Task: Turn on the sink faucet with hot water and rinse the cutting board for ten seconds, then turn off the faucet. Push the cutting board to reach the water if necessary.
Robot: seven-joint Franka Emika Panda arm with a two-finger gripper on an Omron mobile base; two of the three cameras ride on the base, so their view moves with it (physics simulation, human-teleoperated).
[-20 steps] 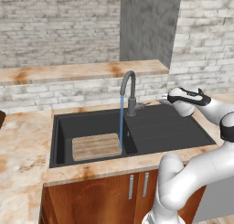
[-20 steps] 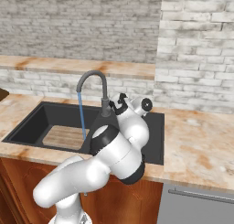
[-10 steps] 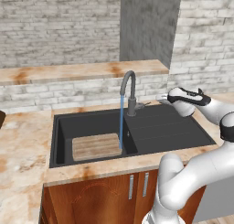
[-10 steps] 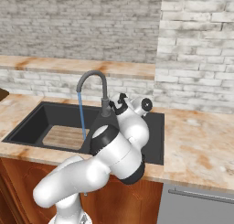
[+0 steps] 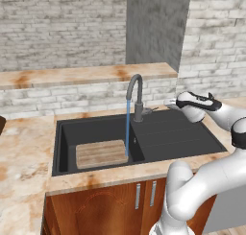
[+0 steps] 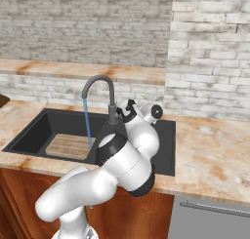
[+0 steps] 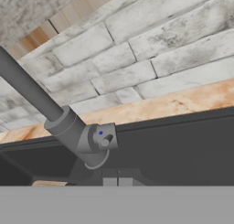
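Note:
The dark grey sink faucet [image 5: 137,96] [image 6: 100,89] stands behind the black sink [image 5: 182,133] [image 6: 29,130]. From its spout a thin blue stream of water [image 5: 128,128] [image 6: 87,126] runs down. It lands at the right edge of the wooden cutting board [image 5: 101,153] [image 6: 68,145], which lies flat in the deep basin. My gripper [image 5: 169,103] [image 7: 118,181] hovers just right of the faucet, shut on nothing. In the hand view the faucet's base [image 7: 68,127] and side lever [image 7: 104,138] sit close above the fingertips [image 7: 111,181], with a small gap.
The marbled beige counter [image 5: 24,147] [image 6: 215,150] surrounds the sink, with a raised ledge and brick wall [image 5: 62,32] behind. The shallow flat section of the sink [image 5: 178,135] lies under my hand. My own arm [image 6: 122,165] blocks part of the flat section in the right base view.

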